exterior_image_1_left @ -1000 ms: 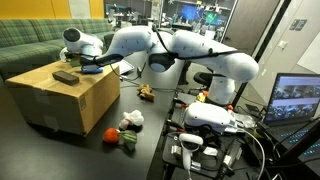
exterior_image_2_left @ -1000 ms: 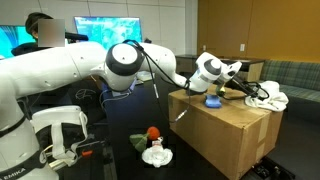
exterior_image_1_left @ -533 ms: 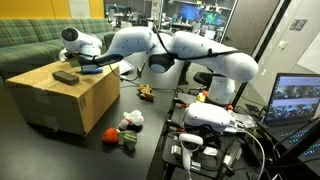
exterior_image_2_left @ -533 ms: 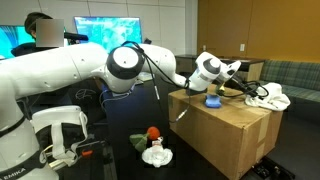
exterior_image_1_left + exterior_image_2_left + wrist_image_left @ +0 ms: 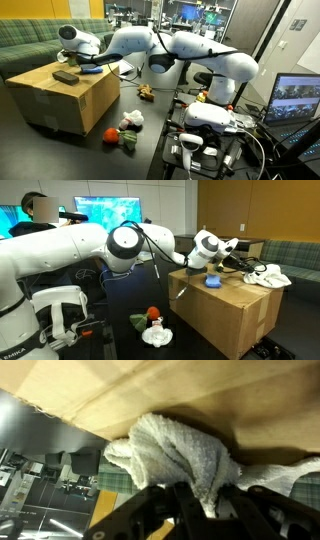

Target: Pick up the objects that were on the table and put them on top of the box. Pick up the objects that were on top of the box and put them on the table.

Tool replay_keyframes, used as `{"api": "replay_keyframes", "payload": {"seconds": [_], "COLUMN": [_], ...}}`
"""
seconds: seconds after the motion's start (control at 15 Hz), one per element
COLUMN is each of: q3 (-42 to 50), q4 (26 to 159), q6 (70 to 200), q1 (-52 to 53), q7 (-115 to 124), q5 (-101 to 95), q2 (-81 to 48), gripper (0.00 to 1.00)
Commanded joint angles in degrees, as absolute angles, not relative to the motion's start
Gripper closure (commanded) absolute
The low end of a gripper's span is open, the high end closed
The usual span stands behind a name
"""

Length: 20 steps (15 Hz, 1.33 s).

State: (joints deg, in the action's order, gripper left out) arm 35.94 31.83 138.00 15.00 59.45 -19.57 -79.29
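Box (image 5: 230, 305) top: 1 blue object (image 5: 212, 280) | 1 black object (image 5: 65, 76) | hand (image 5: 208, 502) clamping 1 towel (image 5: 180, 450)

the dark table (image 5: 150, 118) carries a cardboard box (image 5: 62, 100) and small toys (image 5: 127, 124).

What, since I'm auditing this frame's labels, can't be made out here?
Gripper, wrist view: the towel fills the gap, so open or shut is unclear.
Dark object on the box, in an exterior view: too small to identify.
Blue object, in an exterior view: too small.
Toys on the table, in an exterior view: small, blurred.
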Motion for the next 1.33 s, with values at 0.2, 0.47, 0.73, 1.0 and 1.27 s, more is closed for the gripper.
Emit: {"api": "replay_keyframes", "payload": {"seconds": [0.2, 0.47, 0.73, 1.0, 1.27], "q3": [35.51, 32.23, 26.84, 22.82, 19.83], "q4": [31.6, 33.58, 37.07, 43.57, 54.72], "q6": [138.49, 138.67, 136.97, 135.51, 135.72], "q1": [14.89, 13.03, 9.51, 5.77, 3.03], "q7": [57.66, 51.3, 40.54, 31.53, 23.99], "q5": [-19.19, -16.9, -13.28, -10.26, -8.41], "q2": [-74.65, -69.58, -63.82, -57.2, -49.31], "gripper": [0.95, 0.95, 0.95, 0.95, 0.95]}}
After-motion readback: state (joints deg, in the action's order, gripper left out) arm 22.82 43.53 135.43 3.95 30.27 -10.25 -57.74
